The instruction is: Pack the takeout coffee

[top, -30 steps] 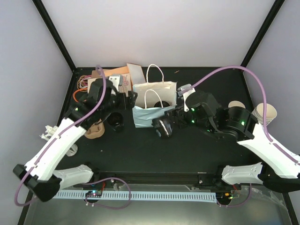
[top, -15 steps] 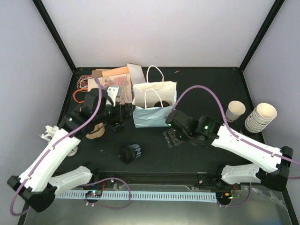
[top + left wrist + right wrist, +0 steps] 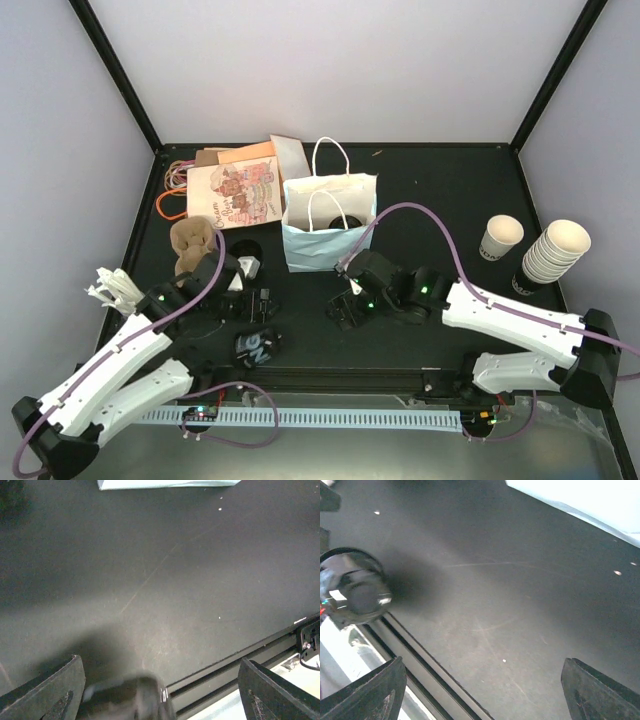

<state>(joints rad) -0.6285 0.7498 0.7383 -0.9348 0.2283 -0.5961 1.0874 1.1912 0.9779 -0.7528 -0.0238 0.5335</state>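
Note:
The takeout coffee [image 3: 258, 345] lies on its side on the black table close to the front rail, dark and round, with pale lettering showing. My left gripper [image 3: 252, 305] hangs open just behind it. In the left wrist view the coffee [image 3: 125, 697] is a blur low between the wide-apart fingers of the left gripper [image 3: 160, 667], not gripped. My right gripper [image 3: 342, 310] is open over bare table to the right. In its wrist view the glossy black lid [image 3: 352, 587] sits far left, outside the right gripper [image 3: 482, 667].
An upright pale-blue paper bag [image 3: 330, 228] with white handles stands mid-table. A brown pulp carrier [image 3: 192, 240] and a black disc [image 3: 247, 246] lie behind the left gripper. Flat printed bags [image 3: 235, 190] are back left. A single cream cup [image 3: 500, 238] and a stack [image 3: 555, 250] stand right.
The coffee left the right gripper near the bag, dropped to the table and rolled to the front left. Both arms drew back toward the near edge, the left one coming down by the coffee.

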